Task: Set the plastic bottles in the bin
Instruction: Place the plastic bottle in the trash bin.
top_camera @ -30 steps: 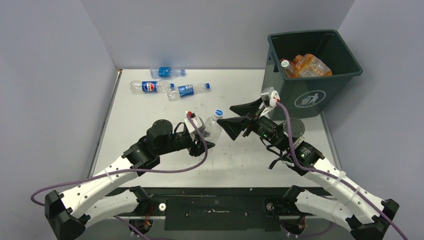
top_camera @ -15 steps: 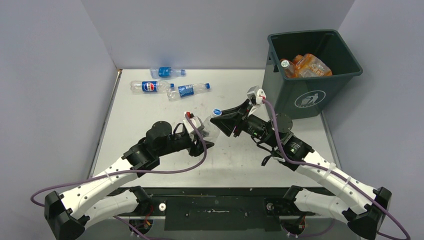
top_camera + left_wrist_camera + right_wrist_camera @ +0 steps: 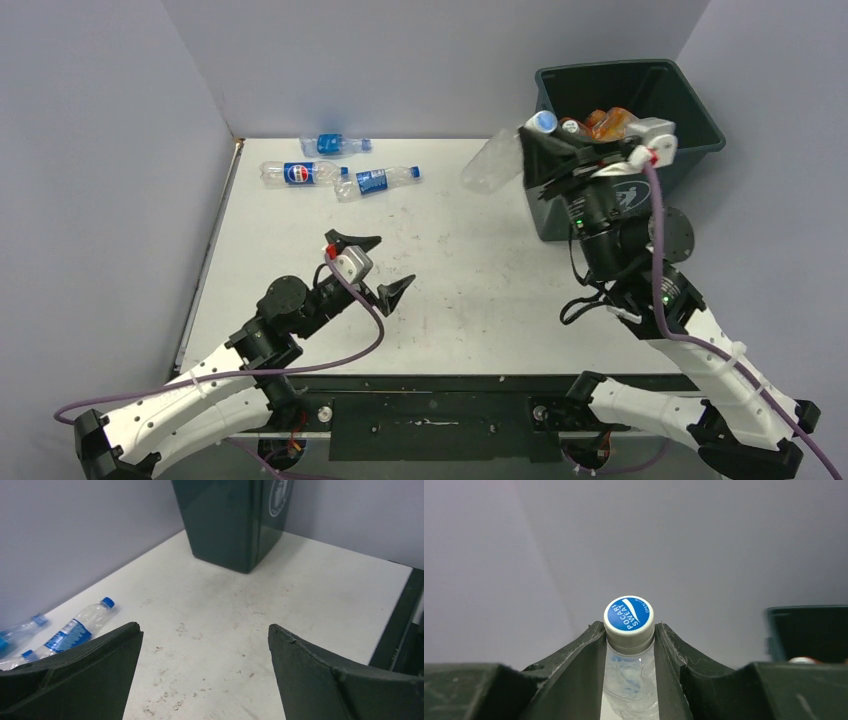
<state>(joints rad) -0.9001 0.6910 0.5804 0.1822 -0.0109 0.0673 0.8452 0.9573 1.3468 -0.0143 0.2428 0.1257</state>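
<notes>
Loose bottles (image 3: 372, 181) lie back-left on the table (image 3: 480, 300). Left gripper (image 3: 377, 263) is low, jaws wide and empty, probably free for those. Right gripper (image 3: 543, 137) is clamped at the neck of a clear bottle (image 3: 488, 162). The bottle's body hangs just outside the bin (image 3: 700, 120) rim, likely so it drops clean.

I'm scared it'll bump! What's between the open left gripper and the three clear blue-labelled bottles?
Only bare white tabletop lies between the left gripper and the clear plastic bottles, in the top view.
</notes>
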